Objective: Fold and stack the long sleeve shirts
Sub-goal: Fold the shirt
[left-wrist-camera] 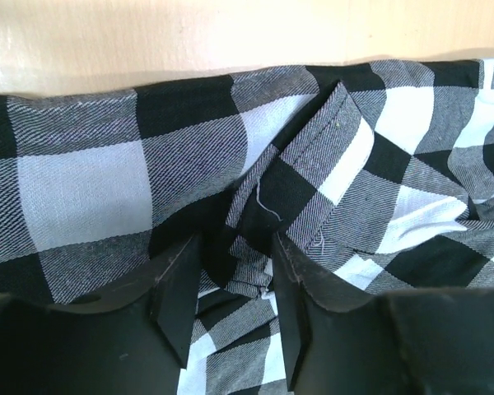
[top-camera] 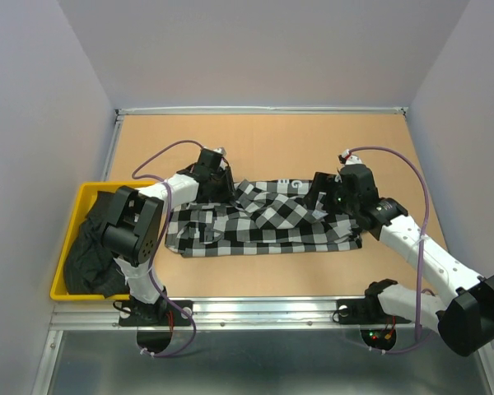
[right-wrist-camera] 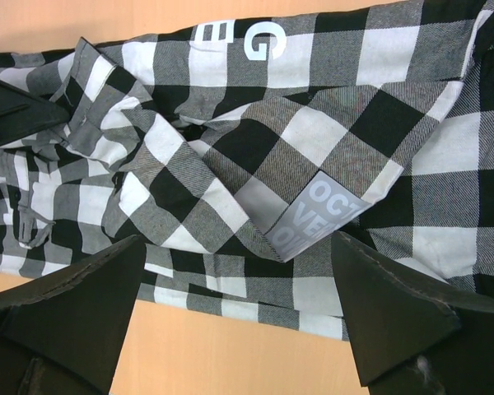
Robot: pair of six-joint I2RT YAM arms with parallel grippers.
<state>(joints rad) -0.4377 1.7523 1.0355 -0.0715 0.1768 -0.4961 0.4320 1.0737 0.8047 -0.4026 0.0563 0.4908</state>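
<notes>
Two shirts: you have a checked shirt [top-camera: 263, 222] and a black shirt [top-camera: 86, 259] in view.
Checked shirt: it lies crumpled and partly spread across the middle of the worktop [top-camera: 263, 140], stretching from side to side between your two arms.
Lettering: white letters on a black band [right-wrist-camera: 259, 37] sit along the shirt's far edge, and a grey patch [right-wrist-camera: 317, 210] with pale letters shows on a turned-over flap.
Black shirt: it is heaped in the yellow bin [top-camera: 76, 202] at the left edge of the worktop, towards the near-left corner.
Left gripper [left-wrist-camera: 230, 263]: your fingers are down on the shirt's left end with a bunched fold of checked cloth between them; you cannot tell whether they clamp it.
Right gripper [right-wrist-camera: 239, 240]: your fingers stand wide apart above the shirt's right part, holding nothing.
</notes>
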